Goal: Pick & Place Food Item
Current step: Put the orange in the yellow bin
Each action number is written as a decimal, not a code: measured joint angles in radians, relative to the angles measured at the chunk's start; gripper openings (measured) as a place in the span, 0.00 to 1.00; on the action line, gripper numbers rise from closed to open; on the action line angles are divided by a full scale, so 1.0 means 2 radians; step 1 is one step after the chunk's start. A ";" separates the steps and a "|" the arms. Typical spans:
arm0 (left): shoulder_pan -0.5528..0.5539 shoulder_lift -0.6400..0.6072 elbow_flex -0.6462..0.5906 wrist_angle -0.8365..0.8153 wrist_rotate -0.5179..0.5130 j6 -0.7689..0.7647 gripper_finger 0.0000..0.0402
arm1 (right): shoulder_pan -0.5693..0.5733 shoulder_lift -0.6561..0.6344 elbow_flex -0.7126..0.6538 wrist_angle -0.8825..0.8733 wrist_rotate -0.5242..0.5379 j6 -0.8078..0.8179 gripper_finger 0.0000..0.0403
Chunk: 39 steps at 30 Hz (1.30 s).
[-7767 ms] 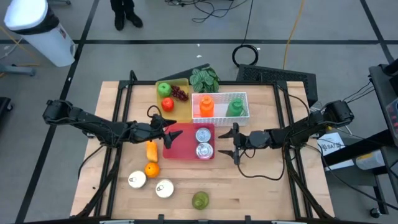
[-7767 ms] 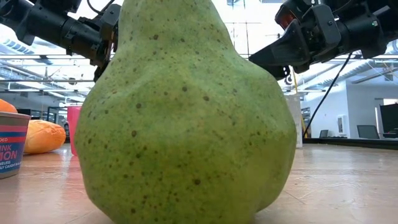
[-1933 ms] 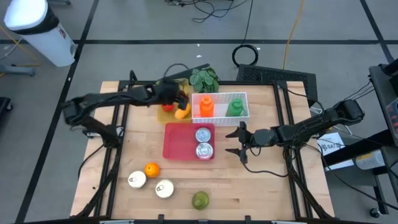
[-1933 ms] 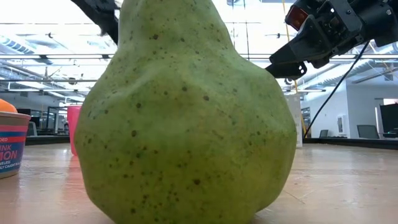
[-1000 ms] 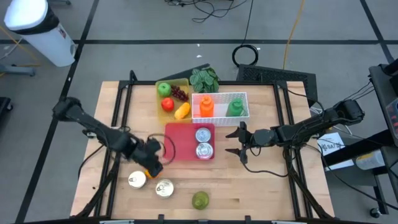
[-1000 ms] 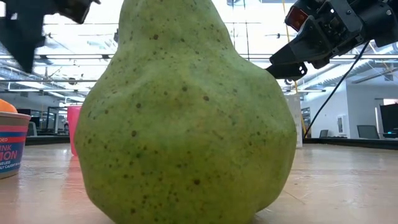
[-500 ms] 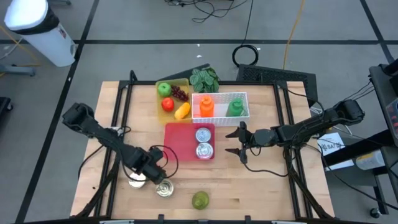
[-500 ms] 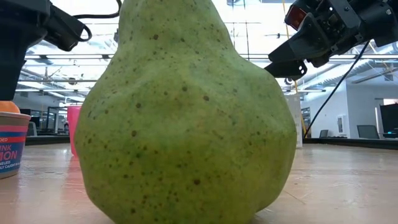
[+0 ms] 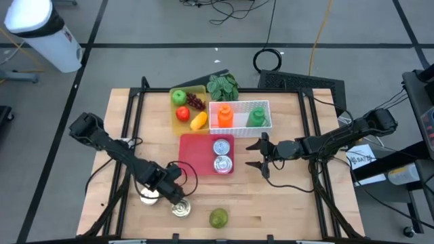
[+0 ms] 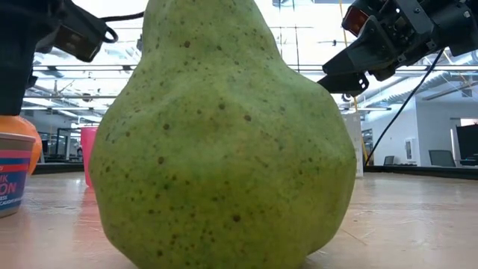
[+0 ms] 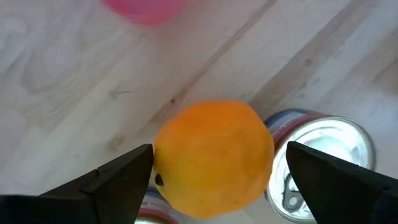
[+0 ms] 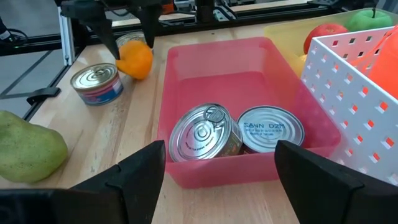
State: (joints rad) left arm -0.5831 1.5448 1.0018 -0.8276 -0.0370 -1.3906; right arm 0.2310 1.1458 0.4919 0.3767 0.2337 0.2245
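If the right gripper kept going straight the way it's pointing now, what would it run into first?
The right gripper, open, points at the near wall of the red bin, which holds two cans. That wall would likely be met first, though if the fingers travel above the rim, the cans come next; height is unclear.

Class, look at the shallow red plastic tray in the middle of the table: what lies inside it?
Inside the red plastic tray lie two silver tin cans, side by side near one end. The remaining tray floor is bare; the floor beneath the cans is hidden.
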 joint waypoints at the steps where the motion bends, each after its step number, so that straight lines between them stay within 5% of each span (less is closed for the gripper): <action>1: 0.000 0.000 0.000 -0.001 -0.001 0.000 0.94 | 0.000 0.000 0.000 0.000 0.000 0.000 0.70; 20: 0.007 0.074 -0.005 -0.042 0.004 -0.001 0.94 | 0.000 0.000 0.000 0.000 0.000 0.000 0.70; 28: 0.028 0.084 -0.004 -0.066 0.030 0.004 0.72 | 0.000 0.000 0.000 0.000 0.000 0.000 0.70; 39: 0.064 0.052 0.017 -0.094 0.029 0.067 0.71 | 0.000 0.000 0.000 0.000 0.000 0.000 0.70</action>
State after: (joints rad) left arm -0.4560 1.6479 1.0367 -1.0156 0.0216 -1.2567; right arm 0.2308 1.1458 0.4919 0.3763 0.2337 0.2237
